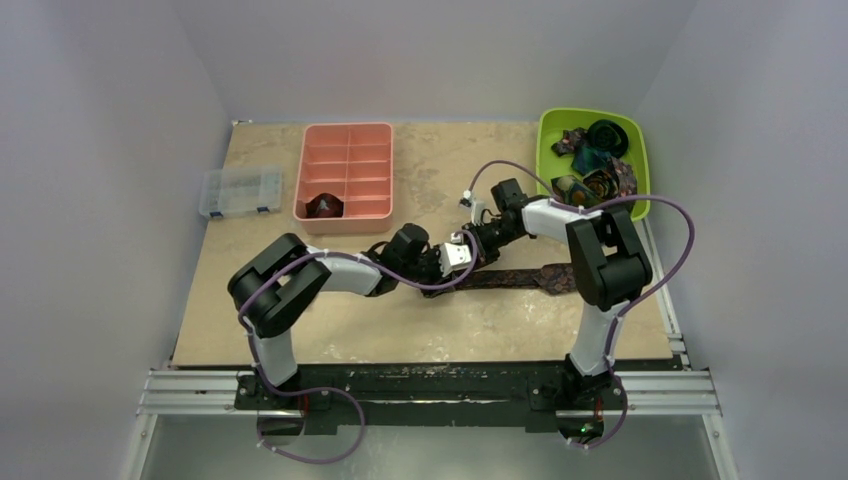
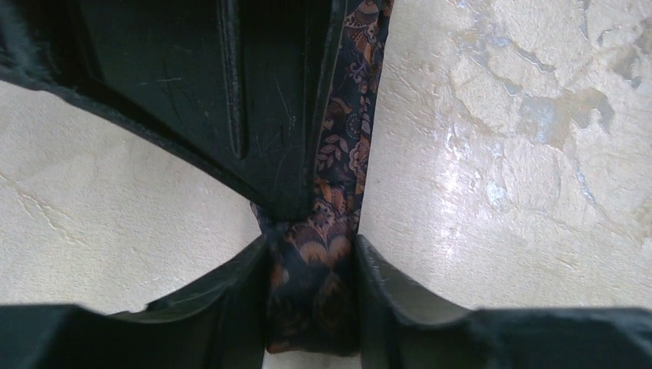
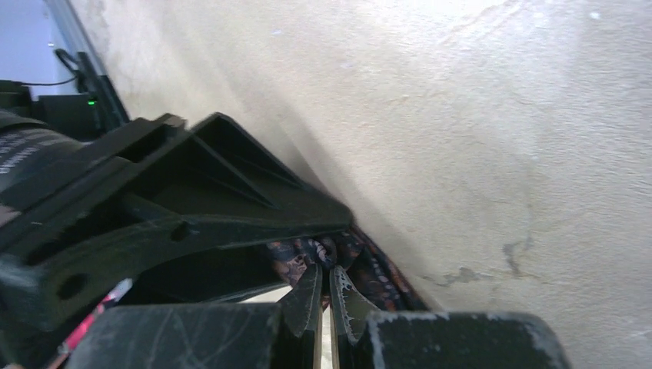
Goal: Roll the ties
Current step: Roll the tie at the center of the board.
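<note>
Tie point(image 2: 338, 177) — soft, limp, probably slippery — sat loose between the fingers of the left gripper point(image 2: 310, 257), not a firm hold; right gripper point(image 3: 327, 290) was pressed together.

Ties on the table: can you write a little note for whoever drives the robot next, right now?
Left gripper: partly open around the end of the brown patterned tie.
Right gripper: shut, tips at the same tie; I can't tell if it pinches fabric.
The tie lies flat across the table, not yet rolled.
Done: one rolled tie sits in the pink tray.
Left: roll this tie; other ties wait in the green bin.
</note>
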Controlling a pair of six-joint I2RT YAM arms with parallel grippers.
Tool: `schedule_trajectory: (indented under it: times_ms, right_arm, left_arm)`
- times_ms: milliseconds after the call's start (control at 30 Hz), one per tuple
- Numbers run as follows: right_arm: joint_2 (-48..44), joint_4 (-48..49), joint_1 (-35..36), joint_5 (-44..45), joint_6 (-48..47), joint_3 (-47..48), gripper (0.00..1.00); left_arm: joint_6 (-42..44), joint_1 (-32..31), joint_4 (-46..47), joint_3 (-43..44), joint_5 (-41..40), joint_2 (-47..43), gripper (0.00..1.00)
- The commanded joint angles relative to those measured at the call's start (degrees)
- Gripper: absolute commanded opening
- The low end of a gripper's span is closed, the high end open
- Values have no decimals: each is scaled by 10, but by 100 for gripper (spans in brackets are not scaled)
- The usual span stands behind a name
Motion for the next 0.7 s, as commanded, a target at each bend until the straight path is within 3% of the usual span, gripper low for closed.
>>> schedule_trajectory:
  times_ms: [0,200,400,667]
  right_arm:
    - [18,28,-1,59,-26,-19,0]
    - [20,58,0,97,-29,-44,0]
    - [19,57,2,108,-36,-50,0]
    - [18,58,8,114,-35,-50,0]
  left_arm:
    - [-4,-2,-23,-16,5,-20,45]
    - [-41,11,19,-60,15,-64,57]
    - [-48,30,57,-97,24,-85,57]
    - [-48,20,88,-57,24,-52,55]
